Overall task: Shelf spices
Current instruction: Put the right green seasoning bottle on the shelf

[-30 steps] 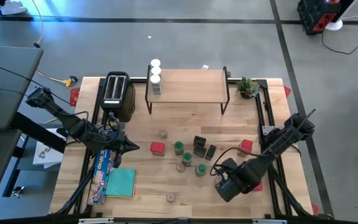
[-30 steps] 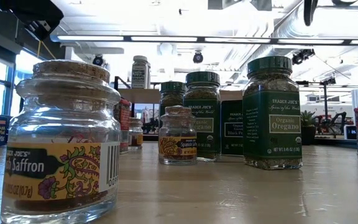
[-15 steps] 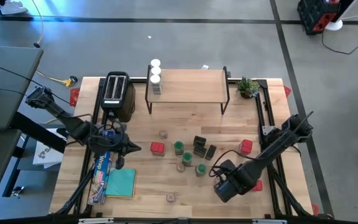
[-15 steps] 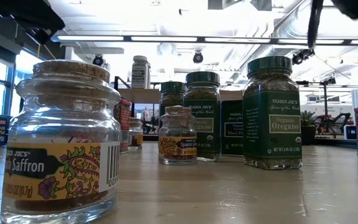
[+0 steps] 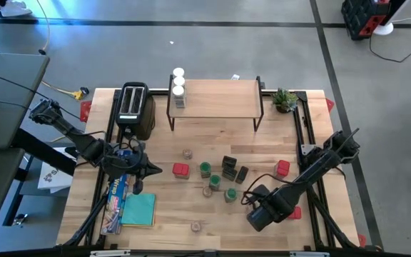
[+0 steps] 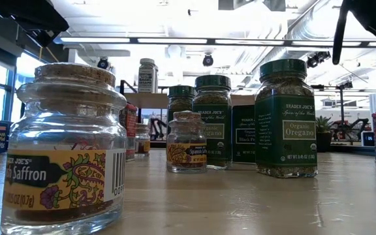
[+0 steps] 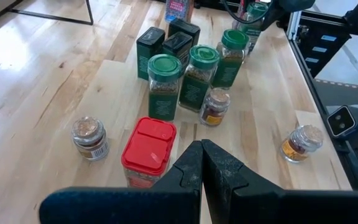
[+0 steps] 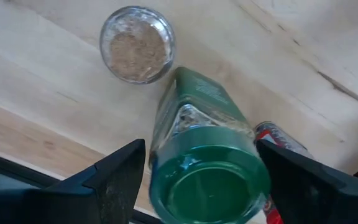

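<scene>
The spices stand in a loose cluster mid-table: green-lidded jars [image 5: 205,169], black boxes [image 5: 229,168], red tins [image 5: 181,170] and small brown-topped jars [image 5: 187,153]. White-lidded jars [image 5: 178,81] stand on the left end of the wooden-topped shelf [image 5: 216,100] at the far side. My right gripper [image 8: 201,180] is open and points down over one green-lidded jar [image 8: 207,162], a finger on either side of its lid; a gap shows at one finger [image 8: 120,177]. My left gripper [image 7: 201,163] is shut, hovering left of the cluster near a red tin [image 7: 149,149].
A black toaster [image 5: 134,107] stands left of the shelf, a small plant [image 5: 285,100] to its right. A long blue foil box [image 5: 114,196] and a teal cloth [image 5: 138,209] lie near the left edge. A lone saffron jar [image 6: 70,150] stands by the near edge.
My right gripper has shifted slightly toward the table's left and near edge, closing on the green-lidded jar; in the low view its arm's dark parts have moved across the upper right. The jars have stayed where they were.
</scene>
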You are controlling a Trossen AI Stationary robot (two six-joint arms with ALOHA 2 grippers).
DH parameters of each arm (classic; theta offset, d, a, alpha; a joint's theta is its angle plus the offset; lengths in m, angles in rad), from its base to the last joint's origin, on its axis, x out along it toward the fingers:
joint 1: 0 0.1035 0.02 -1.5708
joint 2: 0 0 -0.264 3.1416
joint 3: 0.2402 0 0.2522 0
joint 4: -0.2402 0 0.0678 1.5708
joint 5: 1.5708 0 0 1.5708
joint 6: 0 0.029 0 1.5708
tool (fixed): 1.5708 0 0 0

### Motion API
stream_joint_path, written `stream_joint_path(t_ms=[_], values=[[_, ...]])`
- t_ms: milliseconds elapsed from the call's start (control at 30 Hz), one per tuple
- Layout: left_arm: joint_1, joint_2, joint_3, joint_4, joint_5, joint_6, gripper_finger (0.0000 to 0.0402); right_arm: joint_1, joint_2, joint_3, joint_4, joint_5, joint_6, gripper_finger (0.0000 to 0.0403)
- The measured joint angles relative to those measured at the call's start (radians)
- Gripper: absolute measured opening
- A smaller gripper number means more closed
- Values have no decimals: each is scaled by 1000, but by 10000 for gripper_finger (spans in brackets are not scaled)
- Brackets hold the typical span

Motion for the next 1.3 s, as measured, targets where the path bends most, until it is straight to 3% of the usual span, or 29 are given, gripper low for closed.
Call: stream_joint_path(t_ms=[267,467,600,833,1067,1300], values=[[0,0,0,0,-2,-2,1,0,0,0,-8,1,-12,292],[0,0,0,0,-2,-2,1,0,0,0,-32,9,-108,228],[0,0,0,-1,-3,-2,1,0,-1,2,-38,4,-234,192],[0,0,0,-1,-5,-2,1,-1,2,22,-106,-29,-423,189],[0,0,0,8,-6,-2,1,-46,2,233,-476,-18,-584,189],[2,0,0,14,-25,13,1,-215,-30,491,-475,99,-792,189]])
